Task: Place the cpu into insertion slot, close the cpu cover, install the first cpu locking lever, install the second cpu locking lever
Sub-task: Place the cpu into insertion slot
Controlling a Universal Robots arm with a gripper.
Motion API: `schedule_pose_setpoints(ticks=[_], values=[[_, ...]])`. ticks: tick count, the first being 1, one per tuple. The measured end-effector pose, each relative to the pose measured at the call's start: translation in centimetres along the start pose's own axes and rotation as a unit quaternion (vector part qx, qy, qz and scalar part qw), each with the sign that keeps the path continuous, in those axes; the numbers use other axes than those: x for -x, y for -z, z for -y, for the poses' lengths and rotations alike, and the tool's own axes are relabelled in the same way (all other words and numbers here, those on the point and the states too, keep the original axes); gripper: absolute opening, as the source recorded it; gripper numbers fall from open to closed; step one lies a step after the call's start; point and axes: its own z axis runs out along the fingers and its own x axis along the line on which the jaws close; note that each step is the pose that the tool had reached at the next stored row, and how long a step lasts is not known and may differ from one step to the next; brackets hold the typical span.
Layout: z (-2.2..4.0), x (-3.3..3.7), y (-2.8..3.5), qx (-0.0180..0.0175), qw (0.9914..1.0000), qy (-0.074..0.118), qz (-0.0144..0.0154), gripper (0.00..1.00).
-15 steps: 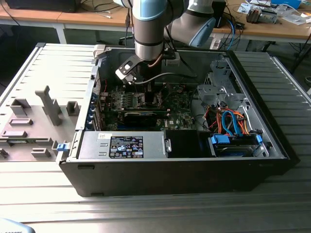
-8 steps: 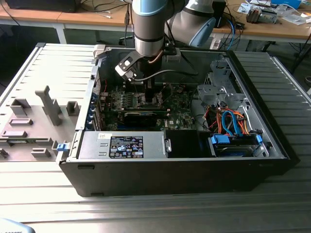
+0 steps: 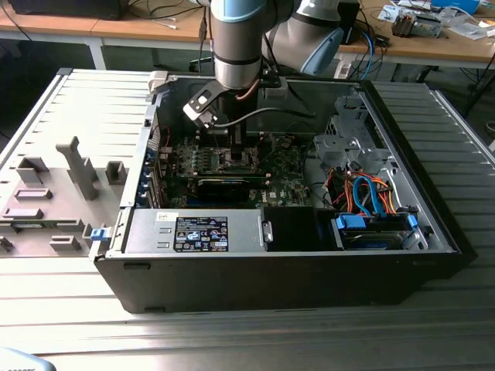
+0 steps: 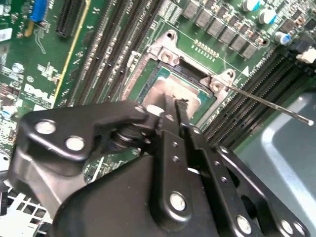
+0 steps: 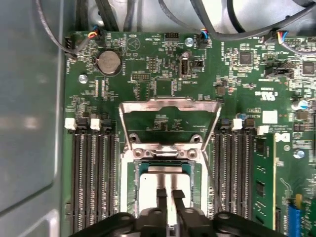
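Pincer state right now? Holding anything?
Pincer: closed, tips over the dull silver square cpu, gripping nothing visible.

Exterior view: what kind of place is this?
Probably a robotics lab or electronics workshop. An open computer case lies on a ribbed metal table, a robot arm reaches down into it, and wooden benches behind carry cables and loose parts.

Electronics lab — open computer case [image 3: 271, 274] on a slatted metal bench [image 3: 232, 340], cable-strewn desks [image 3: 139, 29] behind
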Motion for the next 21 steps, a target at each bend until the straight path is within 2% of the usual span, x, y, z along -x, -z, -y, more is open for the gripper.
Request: schedule_pose_setpoints(ticks=[1, 3, 6, 10, 13, 15, 17, 18, 20, 21], values=[[-0.01, 0.00, -0.04, -0.0011, 1.00000, 0.001, 0.0007, 0.11], [-0.10, 0.00, -0.26, -0.0053, 0.99996, 0.007, 0.0015, 0.11], [-0.36, 0.00, -0.43, -0.0084, 0.99979, 0.018, 0.0014, 0.11], [-0.72, 0.00, -0.57, -0.0114, 0.99976, 0.019, 0.0013, 0.11], [-0.82, 0.00, -0.47, -0.0114, 0.99976, 0.019, 0.0013, 0.11], [-0.83, 0.02, -0.14, -0.0115, 0.99976, 0.019, 0.0013, 0.11], [-0.86, 0.04, 0.58, -0.0114, 0.99976, 0.019, 0.0013, 0.11], [-0.89, 0.06, 1.27, -0.0114, 0.99976, 0.019, 0.0013, 0.11], [-0.90, 0.08, 2.00, -0.0114, 0.99976, 0.019, 0.0013, 0.11], [-0.93, 0.10, 2.68, -0.0114, 0.99976, 0.019, 0.0013, 0.11]])
